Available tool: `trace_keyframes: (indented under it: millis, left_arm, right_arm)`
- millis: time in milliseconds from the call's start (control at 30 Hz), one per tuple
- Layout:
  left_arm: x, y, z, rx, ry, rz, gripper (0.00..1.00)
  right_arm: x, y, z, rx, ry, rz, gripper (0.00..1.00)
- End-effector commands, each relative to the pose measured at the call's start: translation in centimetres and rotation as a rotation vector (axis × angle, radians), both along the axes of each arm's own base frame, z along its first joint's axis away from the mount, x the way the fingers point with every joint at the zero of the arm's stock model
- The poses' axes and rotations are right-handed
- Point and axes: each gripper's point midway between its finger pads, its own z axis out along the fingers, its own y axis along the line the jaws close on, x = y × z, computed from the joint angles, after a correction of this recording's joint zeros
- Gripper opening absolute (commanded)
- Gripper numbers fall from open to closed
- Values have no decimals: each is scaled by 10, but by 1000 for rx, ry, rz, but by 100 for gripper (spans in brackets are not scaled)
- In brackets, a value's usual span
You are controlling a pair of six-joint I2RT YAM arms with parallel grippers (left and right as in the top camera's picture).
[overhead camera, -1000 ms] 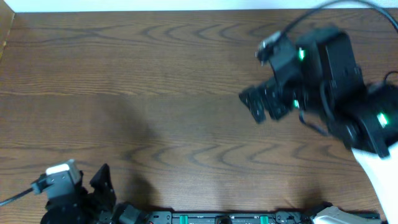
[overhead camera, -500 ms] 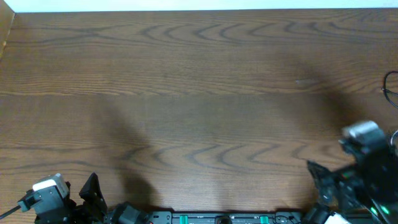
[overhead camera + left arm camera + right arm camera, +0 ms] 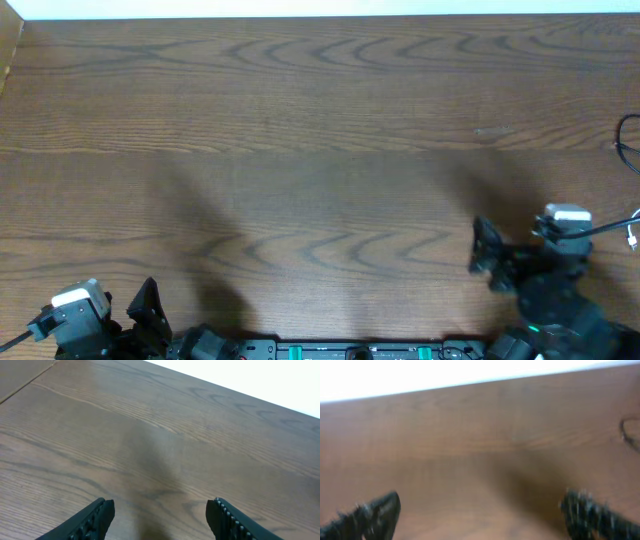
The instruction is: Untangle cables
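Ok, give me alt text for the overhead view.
Wooden table from above: left claw at bottom left and right claw at bottom right, both open and holding nothing. A thin black cable curls at the right edge.

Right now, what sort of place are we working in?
Probably a robot lab bench: a wood-grain table, a base rail with green lights at its near edge, the left tool and right tool open over it, a thin black cable at the right edge.
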Motion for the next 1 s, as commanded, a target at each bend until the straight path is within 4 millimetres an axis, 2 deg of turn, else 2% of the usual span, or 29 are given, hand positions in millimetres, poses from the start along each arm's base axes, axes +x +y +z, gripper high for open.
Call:
trace_keyframes:
  millis: [0,133,267,433,533,600,667,767,867,967]
  left_arm:
    - [0,3,1,0,-9,16,65]
    - [-1,3,1,1,-6,16,65]
    - [-1,2,0,0,-2,12,65]
    - [-1,2,-1,-1,0,9,65]
    - [-1,2,-1,-2,0,9,65]
    - [-1,2,-1,-2,0,9,65]
    - [-1,2,-1,-2,0,9,65]
    - [-1,2,-1,-2,0,9,65]
    - [-1,2,-1,-2,0,8,65]
    - [-1,2,-1,-2,0,8,65]
  right_arm:
    - [20,-17,-20,-66,-122,-207,99]
    - [34,-8,-71,-271,-100,-185,99]
    - [41,14,-102,-181,-96,-111,99]
    - [44,22,-131,-90,-145,-97,99]
    - [42,47,-148,-53,-142,54,99]
    - [36,77,-157,-56,-148,253,99]
    - [26,97,-164,-55,-128,394,99]
    - [0,129,-181,-65,-56,652,99]
    - [-23,140,-200,-54,42,789,99]
    - [-27,144,-201,-43,51,816,99]
